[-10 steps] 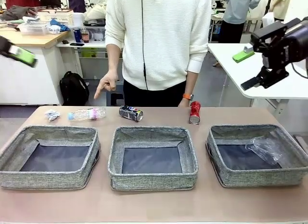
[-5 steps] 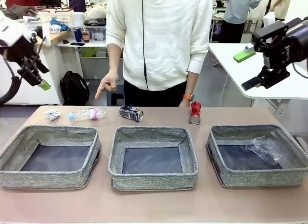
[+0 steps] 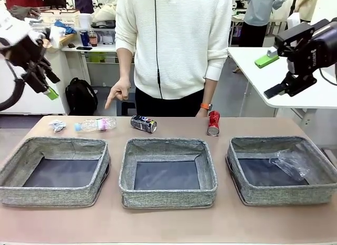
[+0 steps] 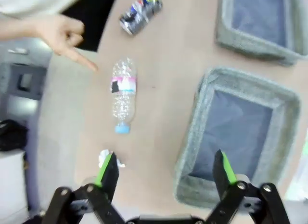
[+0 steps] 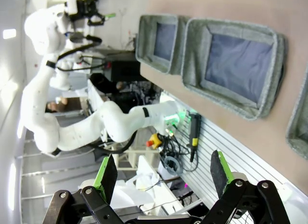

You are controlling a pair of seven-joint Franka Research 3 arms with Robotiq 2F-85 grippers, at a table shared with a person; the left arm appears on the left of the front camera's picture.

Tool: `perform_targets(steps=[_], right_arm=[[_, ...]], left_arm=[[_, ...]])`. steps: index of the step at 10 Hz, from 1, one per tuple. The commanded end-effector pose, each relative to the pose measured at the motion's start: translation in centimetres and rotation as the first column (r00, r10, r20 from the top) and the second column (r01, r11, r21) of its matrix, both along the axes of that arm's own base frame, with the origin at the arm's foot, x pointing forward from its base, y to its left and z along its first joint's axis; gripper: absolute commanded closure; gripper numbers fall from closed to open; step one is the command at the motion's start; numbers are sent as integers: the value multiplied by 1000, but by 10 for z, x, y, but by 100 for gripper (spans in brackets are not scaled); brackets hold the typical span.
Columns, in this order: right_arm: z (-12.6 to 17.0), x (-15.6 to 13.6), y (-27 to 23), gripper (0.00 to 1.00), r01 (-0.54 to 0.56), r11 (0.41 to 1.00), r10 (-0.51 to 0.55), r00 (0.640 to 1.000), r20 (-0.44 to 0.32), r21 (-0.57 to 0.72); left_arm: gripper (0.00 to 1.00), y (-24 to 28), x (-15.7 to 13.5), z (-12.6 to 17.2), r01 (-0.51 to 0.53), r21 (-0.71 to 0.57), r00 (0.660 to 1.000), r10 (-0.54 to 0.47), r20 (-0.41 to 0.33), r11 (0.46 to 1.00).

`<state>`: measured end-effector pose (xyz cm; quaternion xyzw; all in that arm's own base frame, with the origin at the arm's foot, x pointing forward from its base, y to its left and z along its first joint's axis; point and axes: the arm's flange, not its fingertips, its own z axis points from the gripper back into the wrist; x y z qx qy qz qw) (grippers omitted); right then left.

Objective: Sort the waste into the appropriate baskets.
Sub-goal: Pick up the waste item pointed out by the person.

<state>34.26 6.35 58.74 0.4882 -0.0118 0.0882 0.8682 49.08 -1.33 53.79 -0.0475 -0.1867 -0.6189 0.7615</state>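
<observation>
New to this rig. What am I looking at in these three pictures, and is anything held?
Two white robot arms share a table with a person. The front picture looks across it: the left gripper and right gripper hang raised, open, empty. The other two pictures come from cameras on each wrist. On the table: left basket, middle basket, and right basket, which holds plastic film. Beyond them lie a paper wad, clear bottle, dark can and red can. The person's hand points near the bottle.

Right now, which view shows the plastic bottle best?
Left wrist view: bottle seen from above, whole, cap and label clear. Front view has it small, side-on. Right wrist view looks at baskets instead.
</observation>
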Motion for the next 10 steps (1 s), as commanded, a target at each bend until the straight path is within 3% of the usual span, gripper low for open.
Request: perform_targets(steps=[1,2,3,4,6,7,10], right_arm=[[3,1,0,0,-2,1000,2,1000,2,26],[3,1,0,0,-2,1000,2,1000,2,26],[3,1,0,0,-2,1000,2,1000,2,26],[3,1,0,0,-2,1000,2,1000,2,26],[3,1,0,0,-2,1000,2,1000,2,26],[3,1,0,0,-2,1000,2,1000,2,26],[3,1,0,0,-2,1000,2,1000,2,26]], left_arm=[[0,-2,85,-14,150,99,986,-141,-87,984],[0,-10,115,-33,169,114,978,-152,-144,979],[0,-15,126,-54,151,127,978,-129,-166,980],[0,-24,125,-77,65,167,990,-43,-135,984],[0,-40,114,-123,21,172,990,4,-143,985],[0,-44,114,-140,-3,176,996,19,-92,984],[0,-45,147,-163,-23,232,999,33,-41,972]])
